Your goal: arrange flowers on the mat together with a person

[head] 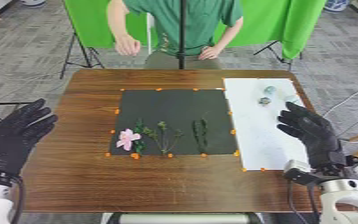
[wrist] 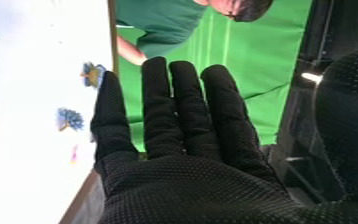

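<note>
1 wooden table [head: 167, 187], green curtain [head: 273, 25]

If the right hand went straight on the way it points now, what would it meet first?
Hard to say; the right hand's height above the white sheet is unclear, so it might meet the small bluish blooms or pass over them.

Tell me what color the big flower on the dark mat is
The flower is pink, and it shows best in the head view.
</note>
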You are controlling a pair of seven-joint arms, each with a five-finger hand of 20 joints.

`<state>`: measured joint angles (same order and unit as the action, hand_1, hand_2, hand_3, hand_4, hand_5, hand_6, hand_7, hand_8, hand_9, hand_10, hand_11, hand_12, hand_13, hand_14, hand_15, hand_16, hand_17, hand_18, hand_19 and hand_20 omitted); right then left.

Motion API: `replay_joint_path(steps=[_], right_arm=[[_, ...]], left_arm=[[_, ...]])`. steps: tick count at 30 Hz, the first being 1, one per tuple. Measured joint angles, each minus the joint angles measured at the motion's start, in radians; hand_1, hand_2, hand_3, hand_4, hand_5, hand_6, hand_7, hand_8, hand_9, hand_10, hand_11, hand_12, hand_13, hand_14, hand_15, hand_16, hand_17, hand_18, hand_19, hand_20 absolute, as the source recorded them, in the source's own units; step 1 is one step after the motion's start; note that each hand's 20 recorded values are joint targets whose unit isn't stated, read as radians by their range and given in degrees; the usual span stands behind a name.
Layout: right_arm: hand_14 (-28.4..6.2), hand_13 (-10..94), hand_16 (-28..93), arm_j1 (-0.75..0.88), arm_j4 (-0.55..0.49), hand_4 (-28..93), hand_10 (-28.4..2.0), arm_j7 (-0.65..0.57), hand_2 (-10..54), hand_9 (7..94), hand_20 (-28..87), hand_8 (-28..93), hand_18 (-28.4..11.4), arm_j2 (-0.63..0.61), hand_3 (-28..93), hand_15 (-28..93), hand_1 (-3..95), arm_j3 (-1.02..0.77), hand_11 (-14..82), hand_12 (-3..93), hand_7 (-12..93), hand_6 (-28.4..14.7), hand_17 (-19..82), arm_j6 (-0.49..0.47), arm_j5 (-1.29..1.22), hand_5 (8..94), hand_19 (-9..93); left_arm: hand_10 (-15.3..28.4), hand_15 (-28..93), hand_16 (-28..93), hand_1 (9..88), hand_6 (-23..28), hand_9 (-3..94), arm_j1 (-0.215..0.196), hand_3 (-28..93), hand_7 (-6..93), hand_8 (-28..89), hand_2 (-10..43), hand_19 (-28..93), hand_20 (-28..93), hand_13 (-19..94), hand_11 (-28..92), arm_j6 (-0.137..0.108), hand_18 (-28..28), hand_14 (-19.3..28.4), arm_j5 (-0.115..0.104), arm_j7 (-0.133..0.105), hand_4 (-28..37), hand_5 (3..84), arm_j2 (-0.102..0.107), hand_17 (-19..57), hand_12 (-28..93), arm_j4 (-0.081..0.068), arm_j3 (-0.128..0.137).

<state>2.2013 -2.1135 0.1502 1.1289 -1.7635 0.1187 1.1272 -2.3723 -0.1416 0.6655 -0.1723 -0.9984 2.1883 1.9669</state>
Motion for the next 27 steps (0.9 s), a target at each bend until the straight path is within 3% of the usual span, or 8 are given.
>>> replay_joint_path(steps=[4, 8, 14, 17, 27], right_arm=[[-11.2, 34, 30, -0.006, 0.004, -24, -14.5, 0.011, -4.6, 40.8, 27, -10, -21.1, 0.002, 85, 22, 19.1, 0.004, 15.0, 23.4, 16, -5.6, 8, 0.016, -0.002, 42.1, 42], [-11.2, 34, 29, -0.023, 0.016, -24, -14.6, 0.014, -4.5, 41.0, 27, -10, -21.1, 0.002, 85, 22, 19.1, 0.013, 15.4, 23.3, 16, -5.5, 8, 0.014, -0.006, 42.1, 42], [-11.2, 33, 28, -0.024, 0.017, -24, -14.3, 0.021, -4.7, 40.9, 26, -10, -21.1, 0.006, 85, 22, 19.0, 0.001, 15.3, 23.3, 17, -5.3, 8, 0.007, -0.007, 42.2, 42], [-11.8, 33, 28, -0.020, 0.017, -24, -13.2, 0.024, -4.8, 42.1, 26, -10, -21.0, 0.007, 85, 21, 19.0, -0.007, 15.1, 23.1, 17, -4.7, 8, 0.003, -0.008, 43.0, 40], [-11.2, 32, 30, -0.013, 0.016, -24, -14.1, 0.017, -5.0, 40.3, 25, -10, -21.1, 0.008, 85, 17, 18.9, -0.015, 14.2, 23.5, 17, -4.6, 7, -0.016, -0.017, 42.3, 40]], left_arm=[[13.4, 32, 2, 28.5, 4.3, 33.3, 0.028, 68, 20.5, -8, 0.9, 43, 14, 28, 23, 0.009, 21.1, 15.9, 0.004, 0.000, -21.1, 38.2, 0.000, -5.5, 19, -0.018, -0.029], [13.3, 32, 2, 28.6, 4.3, 33.4, 0.044, 68, 20.5, -8, 0.9, 43, 14, 29, 23, 0.007, 21.1, 15.9, 0.000, 0.000, -21.1, 38.3, -0.006, -5.5, 19, -0.017, -0.029], [13.3, 32, 2, 28.6, 4.1, 33.4, 0.026, 67, 20.6, -8, 0.8, 43, 14, 29, 23, 0.009, 21.1, 15.8, 0.000, 0.001, -21.1, 38.1, -0.007, -5.5, 19, -0.016, -0.028], [13.3, 32, 2, 28.5, 4.2, 33.4, 0.025, 67, 20.6, -8, 0.7, 43, 14, 28, 23, 0.008, 21.1, 15.9, 0.000, 0.001, -21.7, 38.1, -0.006, -5.5, 19, -0.016, -0.020], [13.3, 32, 2, 28.6, 4.2, 33.4, -0.011, 67, 20.7, -8, 0.8, 43, 14, 29, 23, 0.010, 21.1, 15.9, -0.001, 0.005, -21.6, 38.2, 0.006, -5.5, 19, -0.006, 0.020]])
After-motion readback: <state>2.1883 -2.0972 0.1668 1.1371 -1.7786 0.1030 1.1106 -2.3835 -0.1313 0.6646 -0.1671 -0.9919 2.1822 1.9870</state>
